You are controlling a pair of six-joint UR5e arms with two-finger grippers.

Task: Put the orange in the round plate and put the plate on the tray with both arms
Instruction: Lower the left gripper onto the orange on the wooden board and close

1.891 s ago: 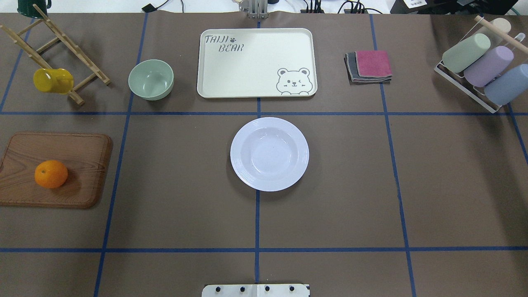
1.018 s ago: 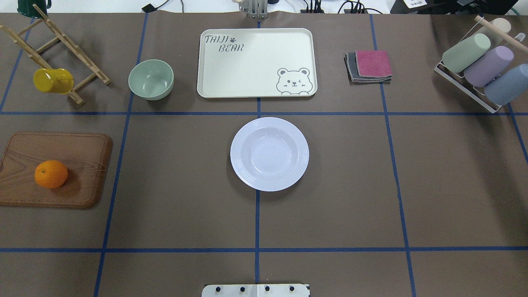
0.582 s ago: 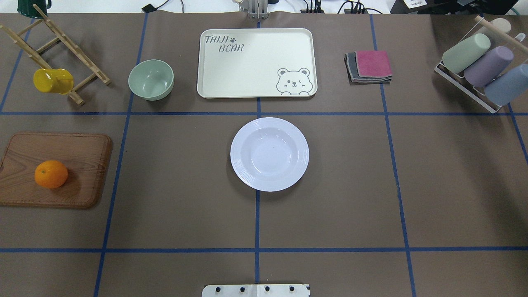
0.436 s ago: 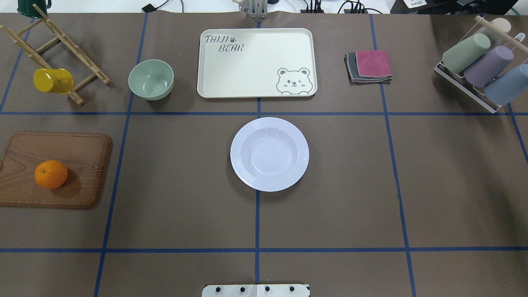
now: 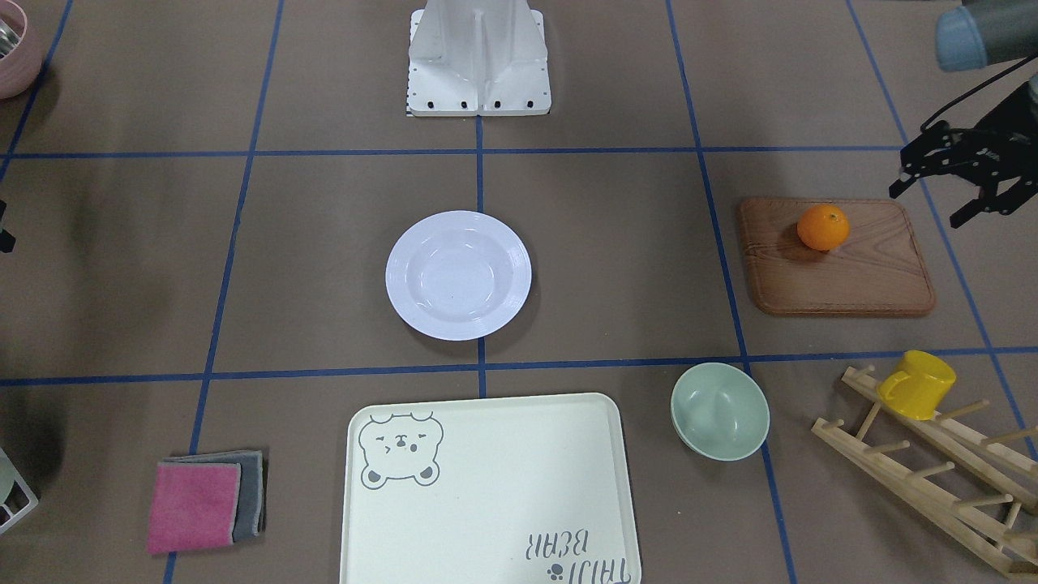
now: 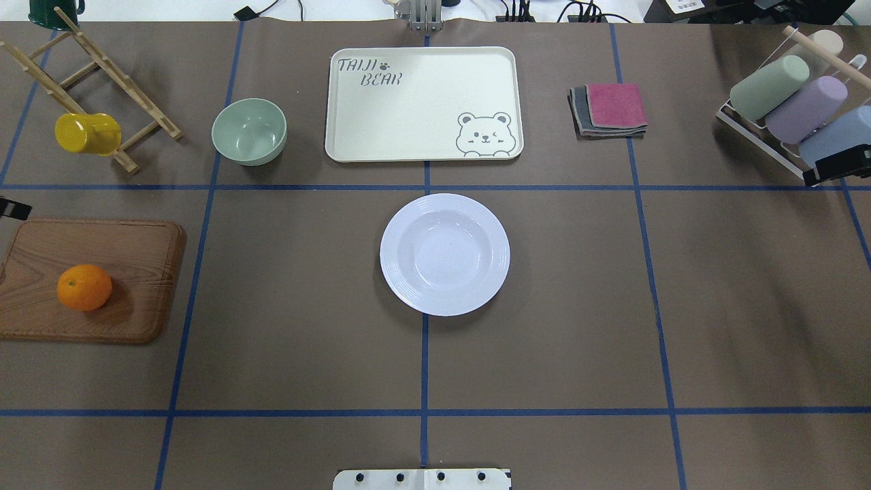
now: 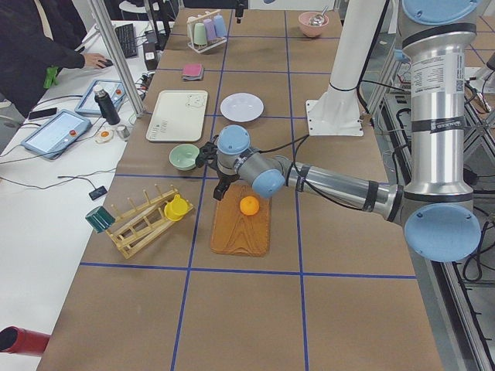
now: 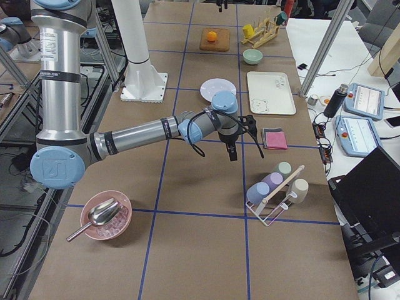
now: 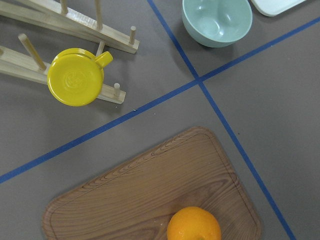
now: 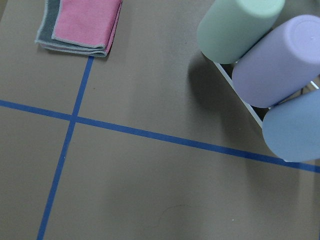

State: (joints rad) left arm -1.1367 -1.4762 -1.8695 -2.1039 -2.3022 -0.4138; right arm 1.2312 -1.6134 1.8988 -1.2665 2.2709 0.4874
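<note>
Seen from across the table, the left gripper (image 5: 924,207) hangs in the air with its fingers spread wide and nothing between them. It is up and to the right of the orange (image 5: 822,226), near it but not touching. The orange sits on the wooden board (image 5: 843,276), well apart from the round plate (image 5: 399,276) at the table's middle and from the tray (image 5: 486,495) beyond it. From overhead, only a black scrap of that gripper shows at the left edge by the board's far corner. A black edge of the right gripper (image 6: 835,165) shows before the cup rack (image 6: 762,136), and I cannot tell whether it is open. The left side view has the near arm reaching over the board, its gripper just past the orange. The right side view shows the near arm's gripper between plate and rack. The left wrist camera looks down on the orange at its bottom edge, with the yellow mug (image 9: 76,76) and green bowl (image 9: 216,21) above. The right wrist camera sees folded cloths (image 10: 80,25) and the racked cups.
</note>
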